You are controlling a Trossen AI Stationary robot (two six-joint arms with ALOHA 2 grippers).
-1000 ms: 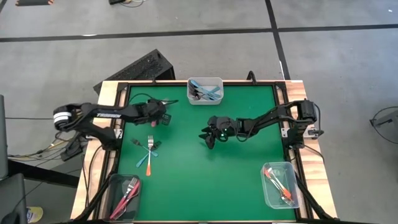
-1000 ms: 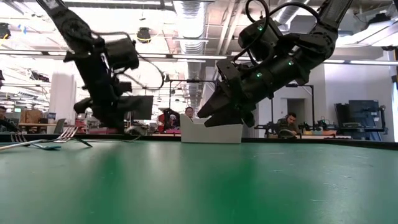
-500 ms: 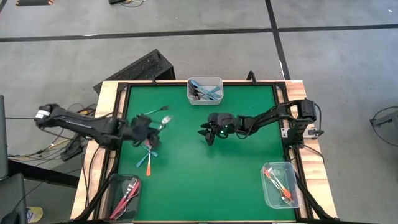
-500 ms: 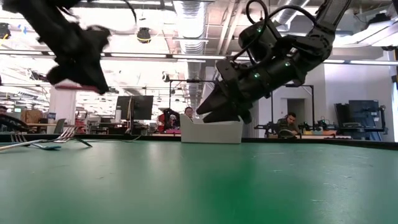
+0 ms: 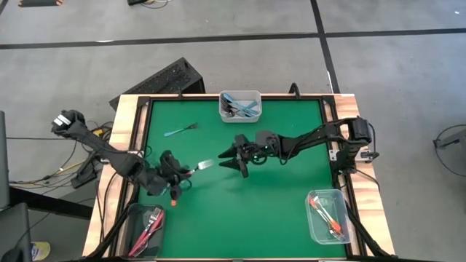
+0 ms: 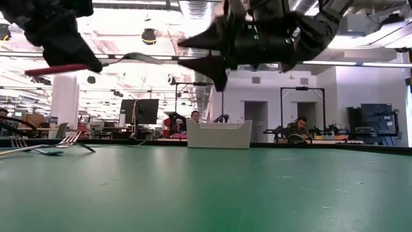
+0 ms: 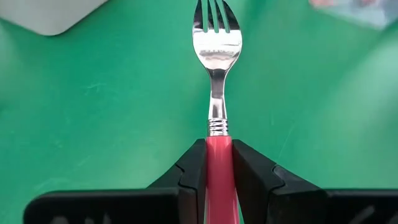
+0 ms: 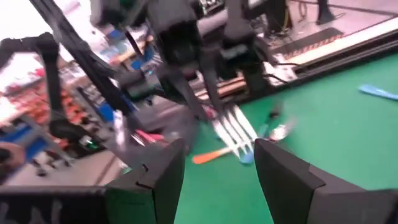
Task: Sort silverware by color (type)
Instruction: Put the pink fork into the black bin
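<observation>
- Green felt covers the table (image 5: 240, 204), with a white container (image 5: 240, 105) of blue forks at its far edge.
- Left gripper (image 5: 178, 173) pinches a pink-red fork (image 7: 217, 124) by its handle, lifted above the mat, tines towards the right gripper (image 5: 227, 159).
- Right gripper hangs just beyond those tines, jaws spread and empty.
- One blue fork (image 5: 181, 131) lies on the mat, nearer the container.
</observation>
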